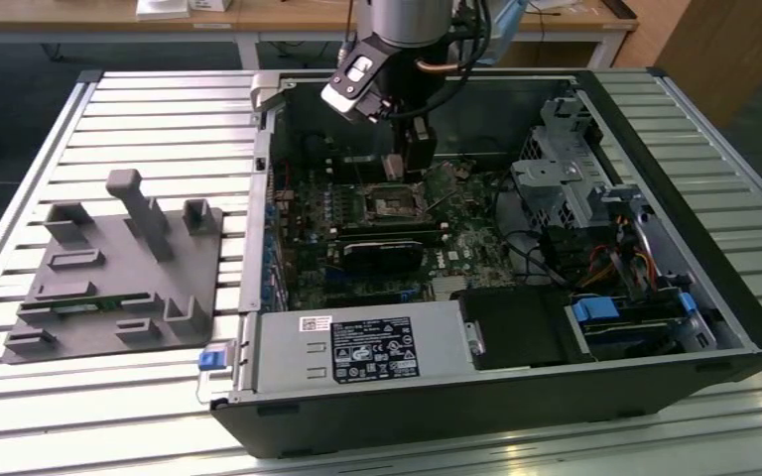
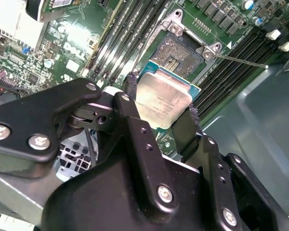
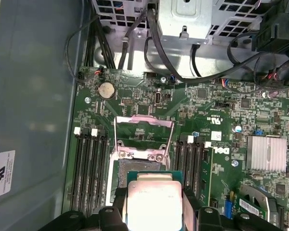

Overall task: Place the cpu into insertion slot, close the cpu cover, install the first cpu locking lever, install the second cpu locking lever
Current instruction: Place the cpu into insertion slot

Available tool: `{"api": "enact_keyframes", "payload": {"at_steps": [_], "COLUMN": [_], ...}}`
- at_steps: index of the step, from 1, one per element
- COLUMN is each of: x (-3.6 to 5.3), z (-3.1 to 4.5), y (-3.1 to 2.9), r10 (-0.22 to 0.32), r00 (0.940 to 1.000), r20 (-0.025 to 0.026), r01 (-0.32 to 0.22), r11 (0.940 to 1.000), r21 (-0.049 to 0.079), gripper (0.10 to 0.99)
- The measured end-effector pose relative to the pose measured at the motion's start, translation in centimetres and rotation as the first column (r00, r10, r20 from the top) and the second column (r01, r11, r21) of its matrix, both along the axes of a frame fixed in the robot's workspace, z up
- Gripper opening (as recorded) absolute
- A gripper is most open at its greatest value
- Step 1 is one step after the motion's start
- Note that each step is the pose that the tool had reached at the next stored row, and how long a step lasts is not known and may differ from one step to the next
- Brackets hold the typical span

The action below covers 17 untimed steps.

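In both wrist views my gripper (image 2: 161,98) (image 3: 154,199) is shut on the cpu (image 2: 159,103) (image 3: 153,195), a flat square chip with a dull metal top held by two opposite edges between black fingers. The cpu hangs a little above the green board, partly over one side of the insertion slot (image 2: 179,48) (image 3: 118,175), whose dark recess lies uncovered. The cpu cover (image 3: 143,154), a silver frame with a square window, is swung back off the slot. A thin metal locking lever (image 2: 241,60) sticks out beside the slot. In the exterior view the gripper (image 1: 412,164) reaches down into the open computer case above the slot (image 1: 392,205).
Long black memory slots (image 3: 89,168) flank the socket. A black card (image 1: 381,248) lies across the board. Drive cages and cables (image 1: 579,188) fill the exterior view's right, a power supply (image 1: 354,347) the front. A grey fixture (image 1: 110,268) sits on the slatted table.
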<state>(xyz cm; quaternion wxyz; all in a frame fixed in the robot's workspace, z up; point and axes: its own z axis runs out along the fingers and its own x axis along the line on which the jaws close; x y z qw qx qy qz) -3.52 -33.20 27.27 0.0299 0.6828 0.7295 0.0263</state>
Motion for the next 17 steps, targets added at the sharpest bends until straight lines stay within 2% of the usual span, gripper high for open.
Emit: {"api": "enact_keyframes", "payload": {"at_steps": [17], "x": [-0.23], "z": [-2.68], "y": [0.44], "r10": [-0.026], "r00": [0.9997], "r20": [0.0], "r01": [0.026], "r11": [0.9997], "r21": [-0.001], "gripper": [0.541]}}
